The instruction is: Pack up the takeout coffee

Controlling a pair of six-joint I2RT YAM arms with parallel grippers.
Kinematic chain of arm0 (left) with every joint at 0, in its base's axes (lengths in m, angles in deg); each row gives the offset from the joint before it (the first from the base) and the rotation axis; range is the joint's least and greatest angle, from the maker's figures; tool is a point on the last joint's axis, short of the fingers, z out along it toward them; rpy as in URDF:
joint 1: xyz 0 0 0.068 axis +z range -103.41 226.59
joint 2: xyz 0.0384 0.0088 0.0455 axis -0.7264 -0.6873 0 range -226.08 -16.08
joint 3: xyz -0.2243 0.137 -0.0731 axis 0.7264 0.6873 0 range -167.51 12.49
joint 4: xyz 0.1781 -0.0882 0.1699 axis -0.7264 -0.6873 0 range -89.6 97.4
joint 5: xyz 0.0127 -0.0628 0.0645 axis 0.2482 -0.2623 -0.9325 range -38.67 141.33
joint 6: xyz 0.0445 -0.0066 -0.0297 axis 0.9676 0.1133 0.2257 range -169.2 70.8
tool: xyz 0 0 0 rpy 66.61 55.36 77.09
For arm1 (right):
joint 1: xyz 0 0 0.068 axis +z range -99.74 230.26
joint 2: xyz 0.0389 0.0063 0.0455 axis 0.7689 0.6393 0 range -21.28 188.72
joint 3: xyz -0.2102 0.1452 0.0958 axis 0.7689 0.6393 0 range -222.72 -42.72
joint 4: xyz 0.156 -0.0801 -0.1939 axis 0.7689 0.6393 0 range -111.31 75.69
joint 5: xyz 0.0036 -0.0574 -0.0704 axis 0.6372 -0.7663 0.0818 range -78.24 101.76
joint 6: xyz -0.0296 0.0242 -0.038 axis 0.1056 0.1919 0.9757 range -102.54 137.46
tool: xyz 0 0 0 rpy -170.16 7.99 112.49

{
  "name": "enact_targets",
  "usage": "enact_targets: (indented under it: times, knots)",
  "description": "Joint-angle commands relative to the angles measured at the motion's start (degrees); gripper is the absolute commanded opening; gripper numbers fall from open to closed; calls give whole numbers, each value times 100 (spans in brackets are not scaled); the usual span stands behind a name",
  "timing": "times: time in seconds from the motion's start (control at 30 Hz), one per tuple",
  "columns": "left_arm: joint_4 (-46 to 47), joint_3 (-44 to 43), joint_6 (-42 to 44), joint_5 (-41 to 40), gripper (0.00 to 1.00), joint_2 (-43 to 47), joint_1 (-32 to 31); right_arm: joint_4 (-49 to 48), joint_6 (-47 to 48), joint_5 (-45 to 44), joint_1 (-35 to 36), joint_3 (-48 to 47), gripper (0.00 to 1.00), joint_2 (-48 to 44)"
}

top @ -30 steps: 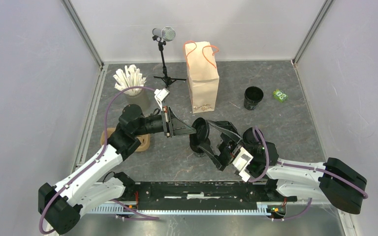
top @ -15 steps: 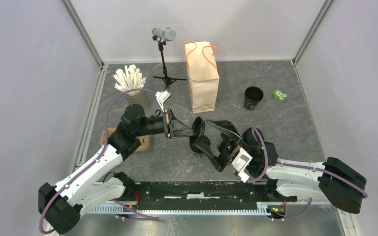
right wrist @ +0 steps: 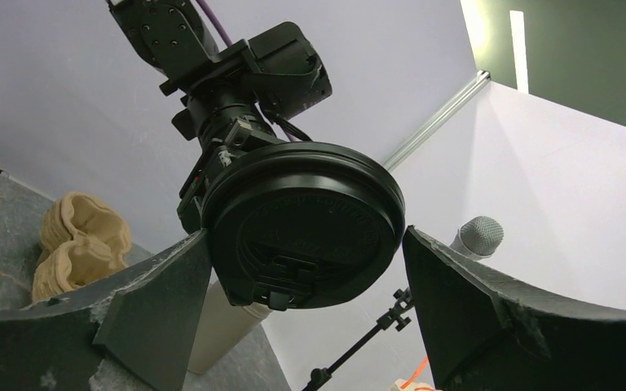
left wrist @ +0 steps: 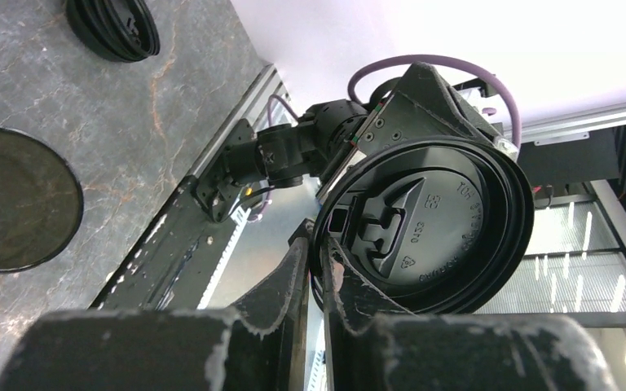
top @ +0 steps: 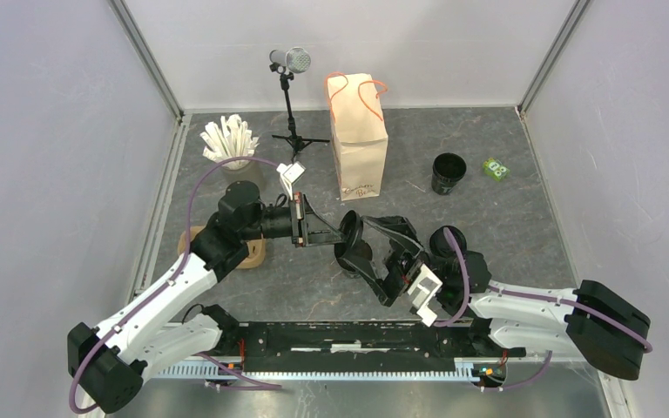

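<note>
A round black lid (top: 354, 231) hangs on edge above the middle of the table, and my left gripper (top: 344, 231) is shut on its rim. In the left wrist view the lid (left wrist: 432, 220) stands just past my left gripper (left wrist: 316, 244), whose fingers pinch its edge. My right gripper (top: 368, 246) is open, with one finger on each side of the lid. Its wrist view has the lid (right wrist: 310, 220) between the spread fingers of the right gripper (right wrist: 306, 234). The black cup (top: 447, 172) stands uncovered to the right of the brown paper bag (top: 359, 131).
A grey cup of white sticks (top: 231, 148) and a microphone on a stand (top: 290, 61) stand at the back left. A cardboard cup carrier (top: 254, 252) lies under my left arm. A green packet (top: 495, 168) lies beside the cup. Another open black cup stands below the lid.
My right gripper's fingers have spread wider around the lid and that arm has shifted a little left. My left gripper keeps its hold on the lid, nudged slightly down.
</note>
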Motion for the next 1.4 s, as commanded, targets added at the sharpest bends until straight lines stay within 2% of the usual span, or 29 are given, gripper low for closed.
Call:
enact_targets:
  times: [0.0,0.27,0.37,0.53,0.67,0.73,0.83,0.87,0.93,1.03,1.17,1.27,1.37]
  knots:
    - [-458,-255,527,-82,17,-31,26,-68,134,-15,23,-207,92,-91]
    - [-945,-417,899,-250,17,-53,27,-21,110,-72,24,-170,81,-40]
    - [-1003,-433,968,-301,23,-77,27,-55,-6,-181,23,-142,77,-39]
    - [-1273,-526,1258,-720,59,-86,35,-208,-606,-761,22,52,70,-195]
    - [-1958,-853,1940,-1529,99,-131,32,-73,-1194,-1347,23,377,67,-549]
    - [-2255,-997,2290,-2025,100,-137,45,315,-1610,-1617,28,495,66,-796]
    - [-2550,-1070,2604,-3105,100,-107,52,1560,-2392,-2110,28,427,66,-1305]
    - [-2641,-1032,2582,-3619,100,-76,51,2217,-2693,-2316,23,301,67,-1486]
    - [-2656,-880,2621,-4120,100,-11,69,3688,-3169,-2764,23,-99,70,-1676]
    - [-2439,-581,2784,-4006,100,91,106,6040,-3734,-3423,24,-986,72,-1552]
    - [-2331,-327,3031,-3421,100,126,114,8365,-4306,-3664,23,-2147,72,-1021]
    - [-2420,-125,3098,-3397,100,434,112,9712,-4575,-3725,23,-2921,72,-599]
    - [-2522,131,3095,-3754,100,971,115,10757,-4757,-3722,23,-3653,71,-183]
